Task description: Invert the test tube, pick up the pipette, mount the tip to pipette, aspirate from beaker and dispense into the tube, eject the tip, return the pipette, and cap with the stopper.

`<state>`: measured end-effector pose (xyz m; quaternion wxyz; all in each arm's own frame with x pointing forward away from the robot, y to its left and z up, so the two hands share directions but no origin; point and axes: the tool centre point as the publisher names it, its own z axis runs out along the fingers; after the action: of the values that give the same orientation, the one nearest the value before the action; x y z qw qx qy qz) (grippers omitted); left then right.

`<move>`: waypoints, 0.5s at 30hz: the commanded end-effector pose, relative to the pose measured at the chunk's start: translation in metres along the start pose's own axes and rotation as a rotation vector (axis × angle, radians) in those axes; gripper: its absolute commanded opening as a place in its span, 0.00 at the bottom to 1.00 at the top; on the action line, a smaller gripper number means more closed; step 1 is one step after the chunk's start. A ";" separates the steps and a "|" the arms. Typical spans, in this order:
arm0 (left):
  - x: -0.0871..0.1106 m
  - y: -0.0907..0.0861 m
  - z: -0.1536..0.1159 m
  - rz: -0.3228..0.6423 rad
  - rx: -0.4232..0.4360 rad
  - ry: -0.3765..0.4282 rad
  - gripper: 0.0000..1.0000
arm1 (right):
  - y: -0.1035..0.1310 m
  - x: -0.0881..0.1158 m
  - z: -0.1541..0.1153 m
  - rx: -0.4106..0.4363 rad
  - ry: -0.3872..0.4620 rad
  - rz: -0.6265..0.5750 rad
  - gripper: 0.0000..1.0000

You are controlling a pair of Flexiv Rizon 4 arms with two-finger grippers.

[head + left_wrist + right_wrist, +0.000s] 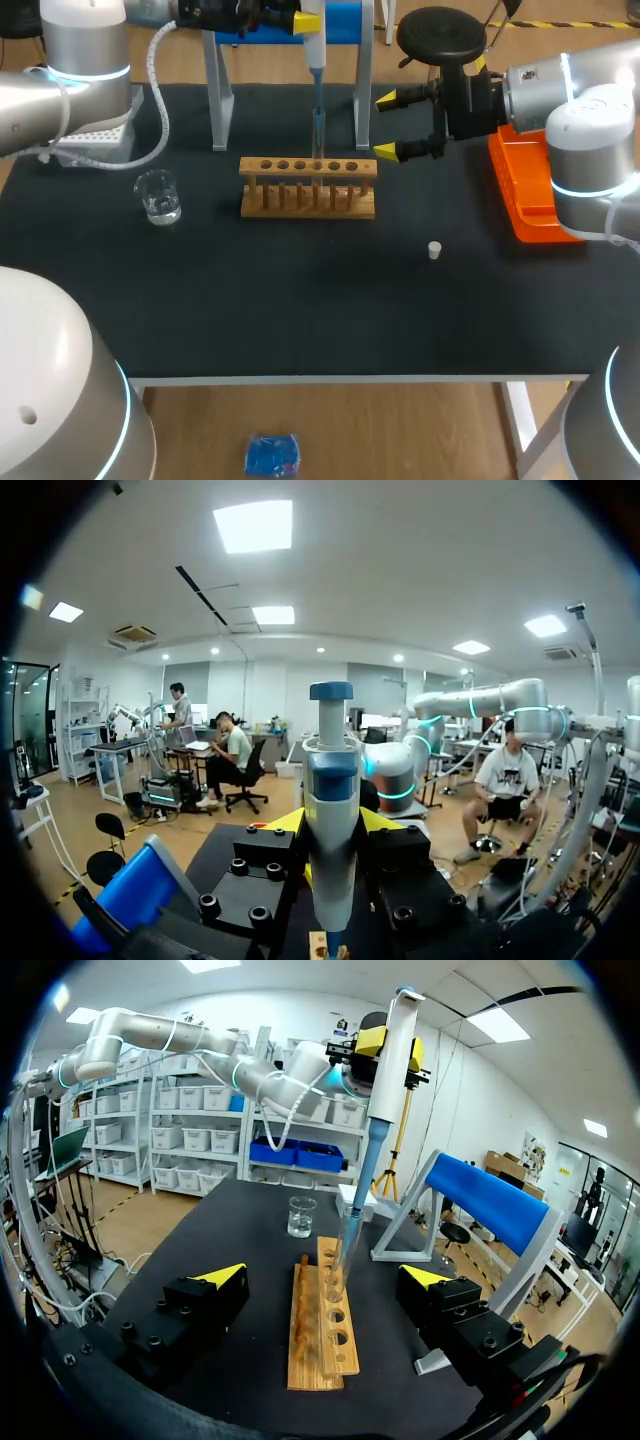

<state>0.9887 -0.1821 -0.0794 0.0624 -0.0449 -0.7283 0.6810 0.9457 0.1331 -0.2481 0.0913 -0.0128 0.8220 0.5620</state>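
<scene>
one pipette (314,50) clamped in left gripper (308,20) above tube (319,135) (right gripper (388,125) spread).

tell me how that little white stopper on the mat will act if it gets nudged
The stopper looks tiny, so probably very light and easily knocked away. It stands on end and looks round, so once tipped it may roll across the dark mat.

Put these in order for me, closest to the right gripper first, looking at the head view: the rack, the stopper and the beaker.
1. Rack: its end is just beside the right gripper, towards the middle.
2. Stopper: lying alone, further towards the front.
3. Beaker: far over on the left side, past the rack.
</scene>
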 end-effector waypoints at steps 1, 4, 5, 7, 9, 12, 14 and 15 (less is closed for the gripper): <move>0.002 0.000 0.000 0.001 0.001 -0.005 0.00 | 0.000 0.000 0.000 -0.001 0.001 0.000 1.00; 0.002 0.000 0.000 0.001 0.001 -0.005 0.00 | 0.000 0.000 0.000 -0.001 0.001 0.000 1.00; 0.002 0.000 0.000 0.001 0.001 -0.005 0.00 | 0.000 0.000 0.000 -0.001 0.001 0.000 1.00; 0.002 0.000 0.000 0.001 0.001 -0.005 0.00 | 0.000 0.000 0.000 -0.001 0.001 0.000 1.00; 0.002 0.000 0.000 0.001 0.001 -0.005 0.00 | 0.000 0.000 0.000 -0.001 0.001 0.000 1.00; 0.002 0.000 0.000 0.001 0.001 -0.005 0.00 | 0.000 0.000 0.000 -0.001 0.001 0.000 1.00; 0.002 0.000 0.000 0.001 0.001 -0.005 0.00 | 0.006 0.002 -0.004 0.023 -0.020 0.008 1.00; 0.002 0.000 0.000 0.001 0.001 -0.005 0.00 | 0.010 0.003 -0.007 0.018 -0.021 0.005 1.00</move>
<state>0.9887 -0.1820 -0.0794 0.0624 -0.0449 -0.7283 0.6809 0.9482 0.1317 -0.2469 0.0948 -0.0072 0.8235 0.5593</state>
